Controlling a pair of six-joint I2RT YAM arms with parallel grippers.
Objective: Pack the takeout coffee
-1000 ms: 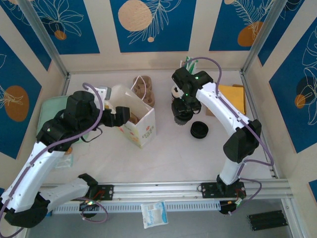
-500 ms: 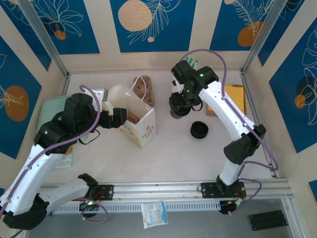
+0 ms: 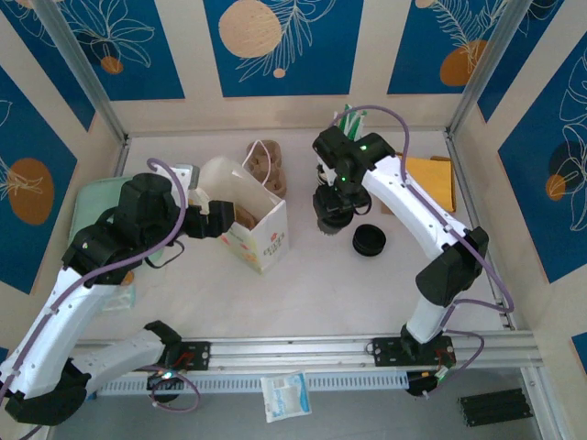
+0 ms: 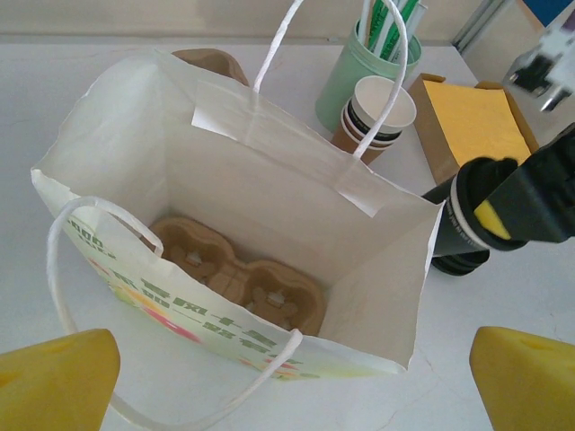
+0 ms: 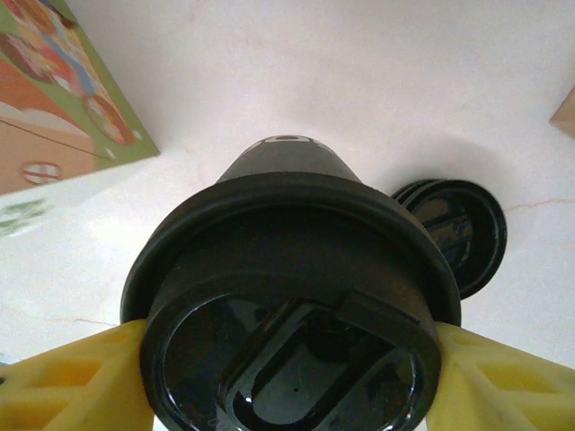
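Only unreadable lettering [image 3: 273, 244] on bag [image 3: 255, 246]

**A robot test cell in a lab, dressed as a coffee counter**

Two white robot arms, the left arm [image 3: 83, 284] and the right arm [image 3: 413, 211], trail purple cables [image 3: 183, 197]. They are bolted to an aluminium rail [image 3: 293, 351] at the near edge of a white table [image 3: 303, 284]. Bare metal posts [image 3: 81, 71] frame the table, and printed panels [image 3: 275, 46] of blue and beige leaf patterns stand in for walls. The goods are café stock: a paper bag [image 4: 269, 180] with a cardboard cup tray [image 4: 238, 278] in its bottom, a stack of paper cups [image 4: 377, 117], a green tub [image 4: 346, 85] of sticks, a box [image 4: 433, 135] of yellow paper, loose black lids [image 3: 369, 240], and a takeout coffee [image 5: 287, 269] capped in black.
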